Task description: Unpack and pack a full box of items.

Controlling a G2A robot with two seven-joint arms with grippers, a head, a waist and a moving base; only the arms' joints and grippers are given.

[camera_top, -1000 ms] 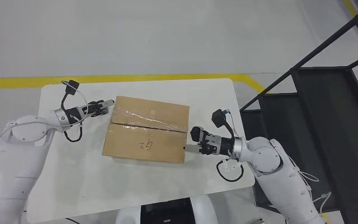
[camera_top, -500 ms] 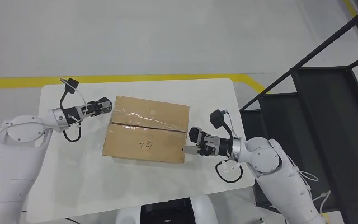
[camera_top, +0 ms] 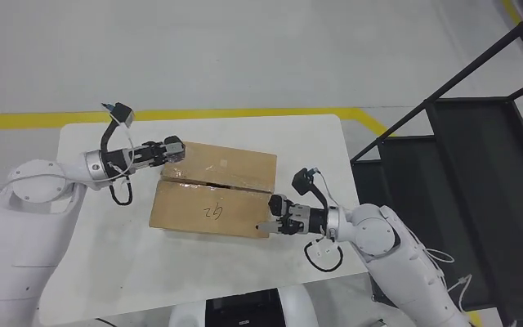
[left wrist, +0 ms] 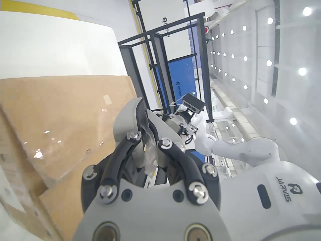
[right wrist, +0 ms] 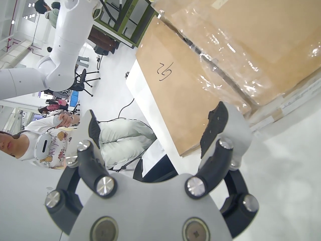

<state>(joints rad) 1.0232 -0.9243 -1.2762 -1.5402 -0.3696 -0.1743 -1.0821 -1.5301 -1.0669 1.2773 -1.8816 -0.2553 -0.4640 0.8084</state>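
Right claw [right wrist: 156,112], jaws spread wide and gripping nothing, sits at the 4 o'clock corner of the box [camera_top: 214,188], its black rubber pads [right wrist: 215,124] just beside the cardboard edge. The box lies flat at the centre of the smooth white desk [camera_top: 106,245]. It is plain brown cardboard, matte and stiff, its top seam covered by glossy, wrinkled clear tape [camera_top: 216,173]. Being full, it is probably heavy, so better opened in place than lifted. The edges along the seam look the best hold, though the tape looks slippery. At the 10 o'clock corner, left claw [left wrist: 143,106] is pinched closed on a crinkled strip of clear film [left wrist: 150,149].
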